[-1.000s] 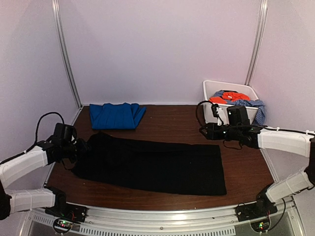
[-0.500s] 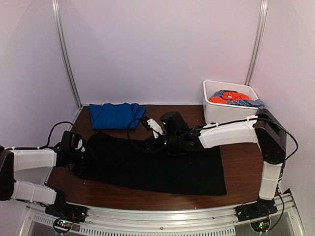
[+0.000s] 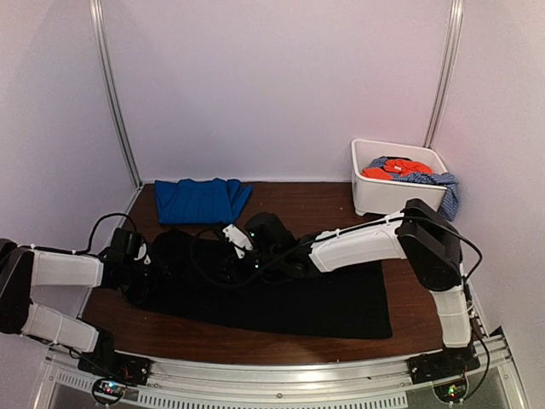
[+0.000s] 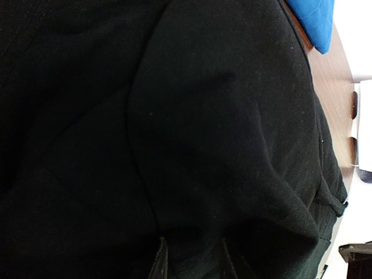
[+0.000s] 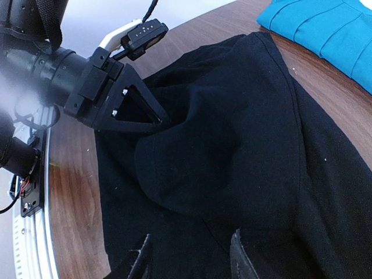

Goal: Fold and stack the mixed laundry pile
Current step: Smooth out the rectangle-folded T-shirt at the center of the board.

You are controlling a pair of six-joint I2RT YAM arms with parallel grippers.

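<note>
The left claw (image 3: 146,266) is partly open at the end of the black garment (image 3: 324,298) nearest it – the garment being spread flat across the surface (image 3: 426,315) – while the right claw (image 5: 190,256), fingers apart, is positioned just over that same end.

A spread garment (image 3: 289,294) lies across the middle of the table (image 3: 421,298). A folded garment (image 3: 200,202) sits behind its left end. At the far right stands a tub (image 3: 383,198) with more laundry (image 3: 400,169) inside.
</note>
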